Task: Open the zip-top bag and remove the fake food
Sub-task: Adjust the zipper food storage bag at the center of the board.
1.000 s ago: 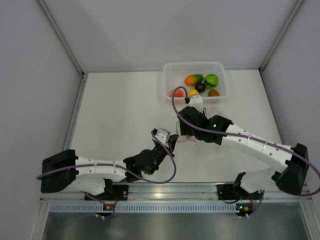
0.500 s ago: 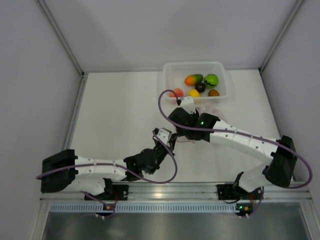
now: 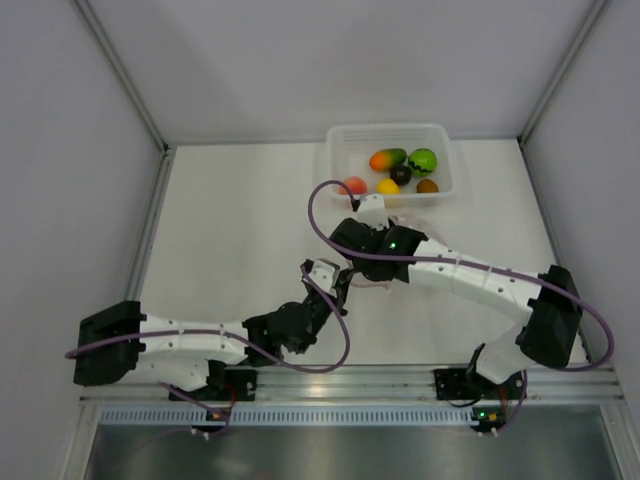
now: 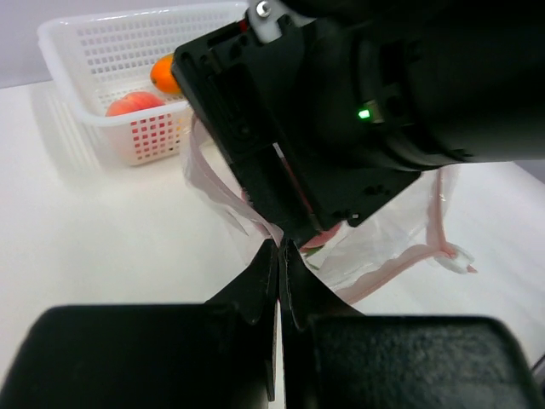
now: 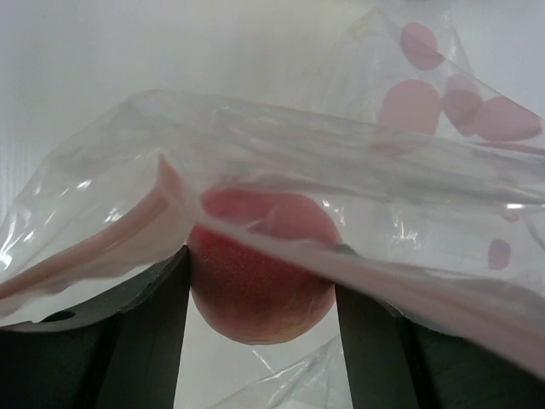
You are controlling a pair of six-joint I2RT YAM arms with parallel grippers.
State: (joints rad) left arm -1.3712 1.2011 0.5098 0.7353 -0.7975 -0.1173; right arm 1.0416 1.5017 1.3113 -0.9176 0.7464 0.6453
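Note:
The clear zip-top bag (image 4: 387,243) lies in front of the tray, its pink-red zip strip (image 4: 436,228) curling at the mouth. My left gripper (image 4: 279,248) is shut on the bag's near edge, seen in the top view as the left gripper (image 3: 340,284). My right gripper (image 5: 262,266) reaches into the bag's mouth and is shut on a pink-red fruit (image 5: 255,294), which touches both fingers; the zip strip drapes over it. The right wrist (image 3: 365,240) hides most of the bag (image 3: 418,216) from above. The other fruits, such as the mango (image 3: 387,159), lie in the tray.
The white slotted tray (image 3: 331,160) stands at the back, just beyond the bag, and holds several fruits, among them a peach-orange one (image 4: 134,104) by its near wall. The two wrists are close together. Grey walls enclose the table on three sides.
The right arm has swung left and toward the left gripper, with its gripper going lower at the bag's mouth. The left gripper has kept its hold on the bag and shifted slightly.

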